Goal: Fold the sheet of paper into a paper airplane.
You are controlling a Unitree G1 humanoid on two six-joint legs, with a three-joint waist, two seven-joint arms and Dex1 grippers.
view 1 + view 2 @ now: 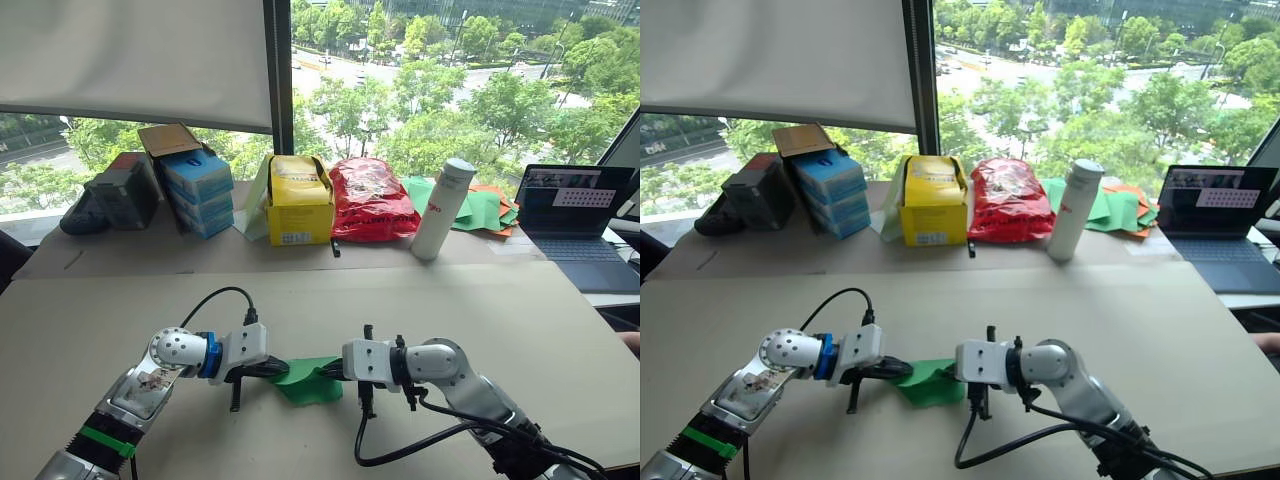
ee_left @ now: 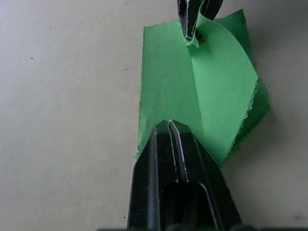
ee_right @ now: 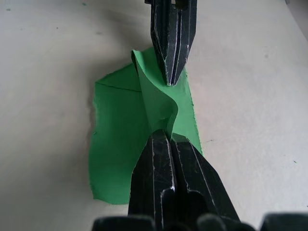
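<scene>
The sheet of paper [image 1: 310,381] is bright green, partly folded and bowed, and lies on the beige table between my two grippers. My left gripper [image 1: 283,367] is shut and presses on top of the paper near its left edge, seen close in the left wrist view [image 2: 169,124] where the paper [image 2: 202,91] curls upward. My right gripper [image 1: 331,369] is shut on the opposite edge [image 3: 166,132]. The left wrist view shows the other gripper's fingertips [image 3: 169,77] pinching the far side. The paper [image 3: 115,139] is lifted in a ridge between the two grippers, with its lower layer resting on the table.
Along the window ledge stand blue boxes [image 1: 198,190], a yellow box [image 1: 300,200], a red bag [image 1: 372,198], a white bottle [image 1: 443,208] and a pile of green and orange papers [image 1: 485,208]. A laptop [image 1: 580,225] sits at the far right of the table [image 1: 500,300].
</scene>
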